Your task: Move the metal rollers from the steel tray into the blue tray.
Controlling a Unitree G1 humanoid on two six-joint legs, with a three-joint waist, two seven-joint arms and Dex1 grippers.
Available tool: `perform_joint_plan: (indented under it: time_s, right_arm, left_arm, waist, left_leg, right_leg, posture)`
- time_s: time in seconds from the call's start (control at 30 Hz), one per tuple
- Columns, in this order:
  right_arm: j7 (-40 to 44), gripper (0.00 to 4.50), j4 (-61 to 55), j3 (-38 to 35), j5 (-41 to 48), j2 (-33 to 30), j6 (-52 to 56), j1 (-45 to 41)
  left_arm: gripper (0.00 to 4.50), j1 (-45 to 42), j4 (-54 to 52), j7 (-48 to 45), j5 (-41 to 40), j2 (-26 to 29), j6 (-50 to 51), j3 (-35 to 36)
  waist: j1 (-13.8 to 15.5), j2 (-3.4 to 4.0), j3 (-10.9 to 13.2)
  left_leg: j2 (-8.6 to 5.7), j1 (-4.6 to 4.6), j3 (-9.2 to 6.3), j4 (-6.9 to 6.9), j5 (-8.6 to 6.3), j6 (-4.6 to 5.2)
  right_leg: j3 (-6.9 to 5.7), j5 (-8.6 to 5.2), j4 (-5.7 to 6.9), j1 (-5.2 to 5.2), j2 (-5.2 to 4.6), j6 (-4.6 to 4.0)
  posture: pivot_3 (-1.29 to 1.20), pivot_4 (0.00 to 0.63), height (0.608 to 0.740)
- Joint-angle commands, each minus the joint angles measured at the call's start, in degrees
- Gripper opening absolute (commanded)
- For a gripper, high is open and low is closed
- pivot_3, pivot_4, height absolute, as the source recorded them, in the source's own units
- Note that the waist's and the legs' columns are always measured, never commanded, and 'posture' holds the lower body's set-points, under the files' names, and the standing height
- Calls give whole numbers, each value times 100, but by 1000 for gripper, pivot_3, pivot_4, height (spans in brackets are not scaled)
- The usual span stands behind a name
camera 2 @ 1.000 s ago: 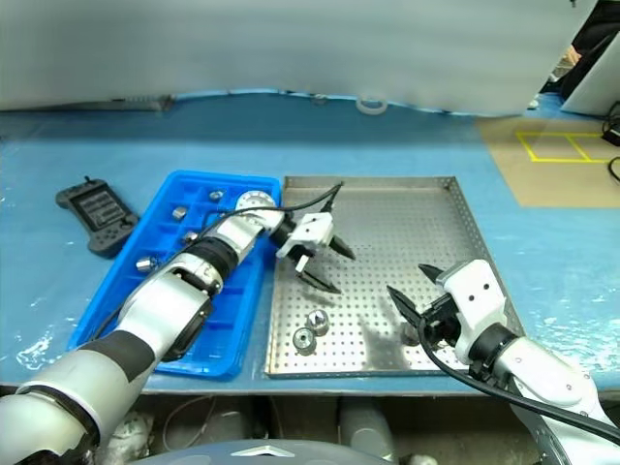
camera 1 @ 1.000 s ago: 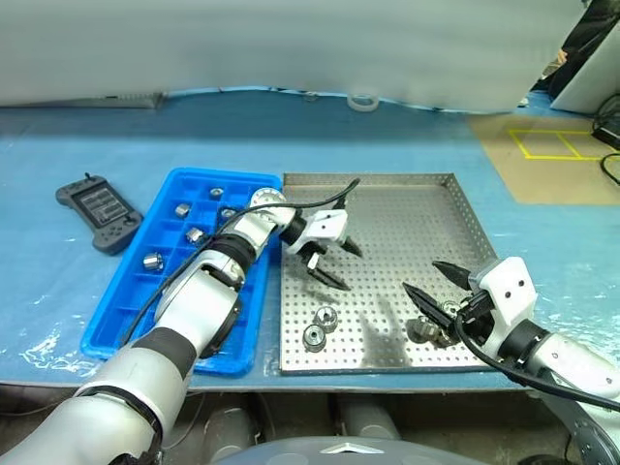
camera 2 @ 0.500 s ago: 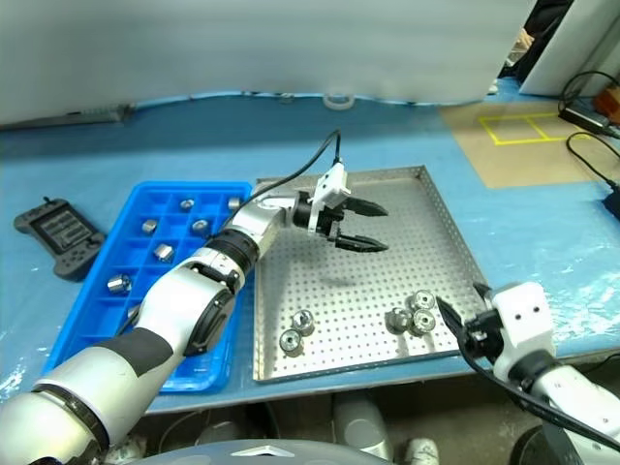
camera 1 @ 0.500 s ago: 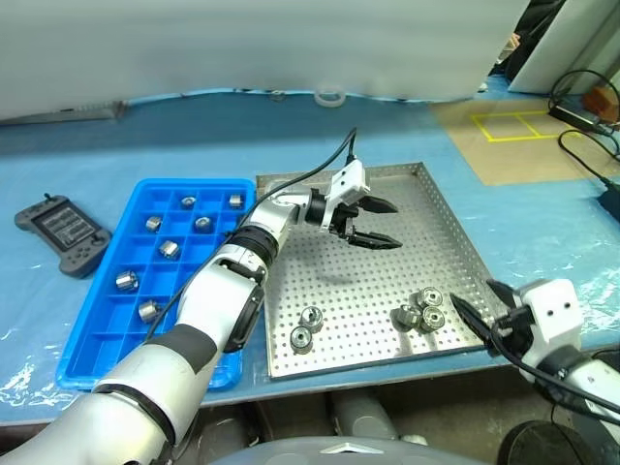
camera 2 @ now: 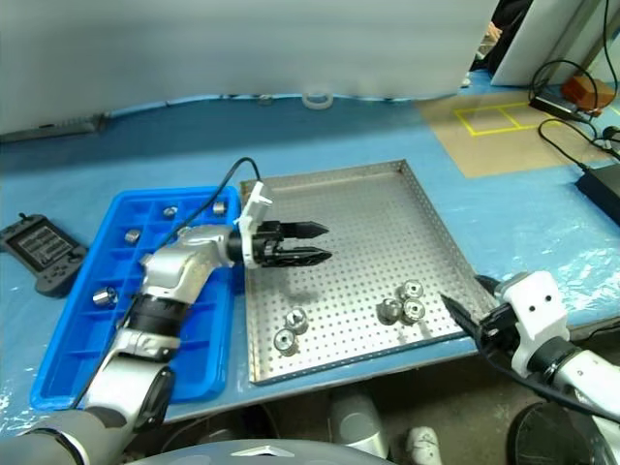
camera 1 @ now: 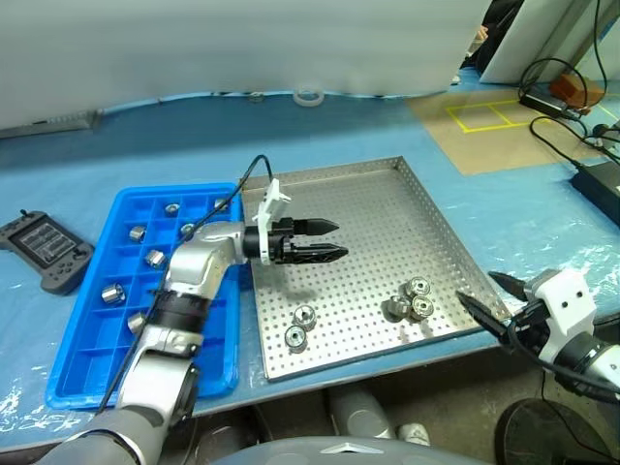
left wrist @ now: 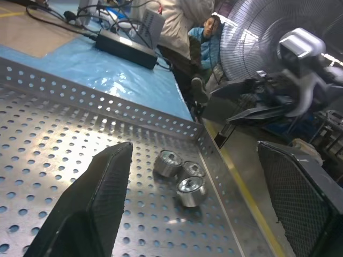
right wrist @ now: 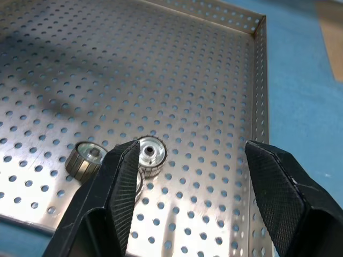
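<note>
The steel tray (camera 1: 387, 199) lies mid-table. Three metal rollers (camera 1: 409, 300) cluster near its front right corner, and two more (camera 1: 298, 326) lie at its front left. The blue tray (camera 1: 92, 344) sits to its left with several rollers (camera 1: 153, 258) in its compartments. My left gripper (camera 1: 339, 240) hovers open and empty over the steel tray's left part, pointing level toward the right. The left wrist view looks along its fingers (left wrist: 96, 198) at the cluster (left wrist: 179, 172). My right gripper (camera 1: 475, 287) stands open and empty just off the tray's front right corner, facing the cluster (right wrist: 150, 152).
A dark grey controller (camera 1: 39, 250) lies left of the blue tray. A tape roll (camera 1: 310, 97) sits at the table's back edge. Cables and a black power brick (camera 1: 593, 176) are at the far right. A seated person (left wrist: 206, 37) and a fan (left wrist: 268, 32) are beyond the table.
The camera has swung to the right. My left gripper rose and rolled to point level. My right gripper moved from over the tray's front to beyond its corner.
</note>
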Motion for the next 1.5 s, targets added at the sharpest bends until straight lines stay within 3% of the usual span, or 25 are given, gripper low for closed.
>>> perform_joint_plan:
  time_s: [0.03,0.27,0.43,0.5,0.7,1.03,1.3,1.5]
  right_arm:
    - [203,3243,356,332,-228,-230,-246,-164]
    - [804,3243,2006,1174,-917,-553,-1178,-408]
    - [994,3243,2479,1365,-809,-545,-1192,-941]
    - [1032,3243,2623,1320,-649,-468,-1056,-1041]
    - [1175,3243,2760,1288,-872,-579,-1333,-624]
    - [1351,3243,2573,953,-622,-589,-1136,-42]
    - [955,3243,2551,372,-263,-477,-887,-544]
    - [1727,3243,1804,108,277,-1188,-266,-437]
  left_arm:
    - [3899,241,-678,389,-259,161,264,29]
    - [3899,800,-1194,852,-422,646,252,128]
    - [3899,1061,-2137,1326,-955,850,795,270]
    - [3899,1052,-2384,1546,-1159,883,1002,308]
    - [3899,905,-2794,2028,-1630,973,1428,342]
    - [3899,352,-2992,2881,-2134,755,1930,94]
    - [3899,139,-2362,2884,-1819,645,1510,-291]
    - [3899,391,-2233,2782,-1679,647,1193,-471]
  waist:
    - [100,5,2]
    - [553,20,0]
    - [902,24,4]
    - [1035,24,5]
    - [1325,19,3]
    - [1492,10,1]
    - [1484,9,0]
    - [1497,11,-1]
  left_leg:
    - [1,-1,0,-2,0,0]
    - [11,-26,-8,-7,14,13]
    - [12,-22,-6,10,14,16]
    - [12,26,1,9,7,-6]
    - [13,41,24,5,12,-15]
    - [16,69,38,4,17,-26]
    - [16,65,41,-3,19,-29]
    - [16,54,42,-9,20,-28]
  right_leg:
    - [-3,0,1,-1,0,0]
    - [-23,0,11,1,5,1]
    - [-14,2,28,3,5,-2]
    - [1,1,40,9,6,-2]
    - [53,-7,83,-7,19,-13]
    - [72,-15,101,-13,22,-9]
    - [78,-15,101,-24,24,-8]
    - [75,-15,103,-9,24,-8]
  posture:
    - [-480,150,740]
    - [-372,150,740]
    - [-350,150,740]
    - [-350,150,740]
    - [-363,150,740]
    - [-390,150,740]
    - [-393,150,740]
    - [-397,150,740]
